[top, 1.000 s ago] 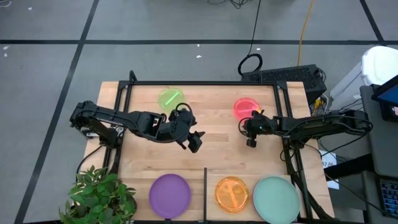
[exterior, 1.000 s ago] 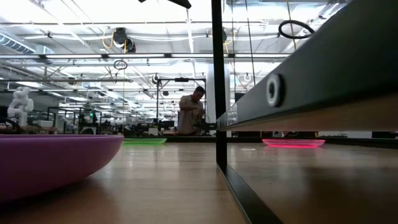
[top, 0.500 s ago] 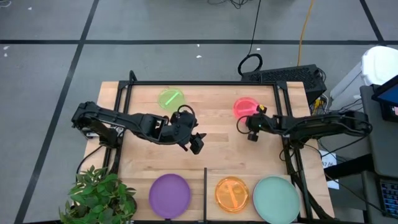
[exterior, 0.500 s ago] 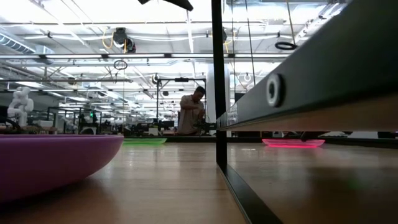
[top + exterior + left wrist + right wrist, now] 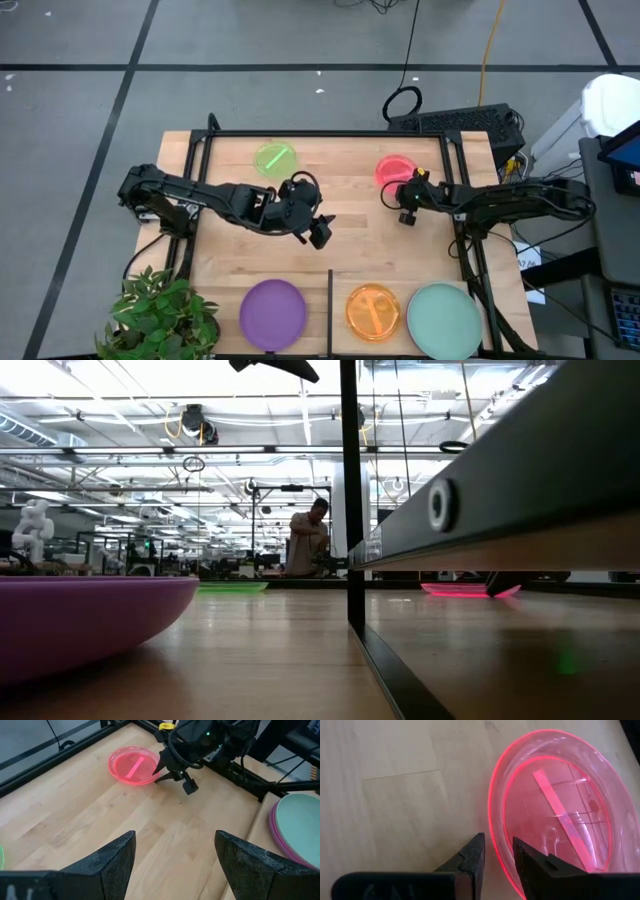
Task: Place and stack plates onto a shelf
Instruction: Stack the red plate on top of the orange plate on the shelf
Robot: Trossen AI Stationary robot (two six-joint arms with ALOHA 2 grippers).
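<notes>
The right gripper, jaws narrowly parted astride the rim of the red-pink plate near the bench's far right edge, is mid-pickup and next needs a firm pinch, while the left gripper waits agape mid-bench.

Potted plant, leafy green, at approx 8 o'clock, overhanging the near-left corner of the wood tabletop. Black keyboard on the floor at approx 1 o'clock, just beyond the far-right corner; a coiled black cable beside it, w/ a yellow cable running off toward 12. Grey floor w/ dark tape lines all around. White container at 3 o'clock by the edge, w/ a blue-lit screen below it. Low view: person standing far back in the room; white figurine at 9 o'clock; ceiling light strips overhead.
</notes>
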